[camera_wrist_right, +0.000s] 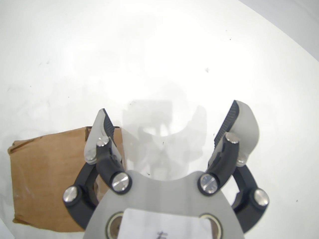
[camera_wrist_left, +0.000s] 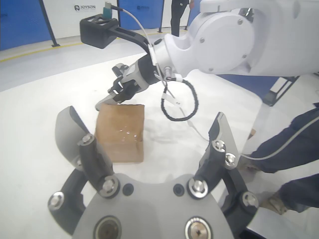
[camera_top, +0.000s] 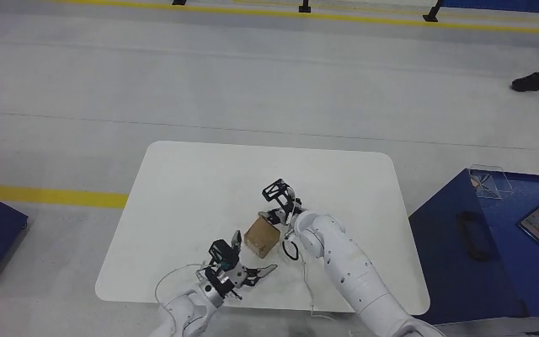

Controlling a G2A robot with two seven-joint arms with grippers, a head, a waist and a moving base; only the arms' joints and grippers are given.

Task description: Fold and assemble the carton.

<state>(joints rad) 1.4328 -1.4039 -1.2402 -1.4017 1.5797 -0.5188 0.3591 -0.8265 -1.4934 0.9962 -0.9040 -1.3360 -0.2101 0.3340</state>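
Note:
A small brown carton [camera_top: 263, 237] stands closed on the white table [camera_top: 185, 194], near the front edge. My left gripper [camera_top: 251, 257] is open just in front of it; in the left wrist view the carton [camera_wrist_left: 122, 135] lies ahead of the spread left gripper [camera_wrist_left: 144, 120], nearer one finger. My right gripper [camera_top: 272, 216] sits at the carton's far side, open. In the right wrist view one of its fingers [camera_wrist_right: 103, 128] rests over the carton's [camera_wrist_right: 44, 170] corner, and nothing lies between the fingers of the right gripper [camera_wrist_right: 169, 108]. The left wrist view shows that right gripper [camera_wrist_left: 109, 99] touching the carton's far top edge.
A blue cabinet [camera_top: 472, 244] stands just right of the table. The table's front edge [camera_top: 253, 303] lies close behind my left gripper. Bare white tabletop [camera_top: 210, 185] stretches to the left and far side of the carton.

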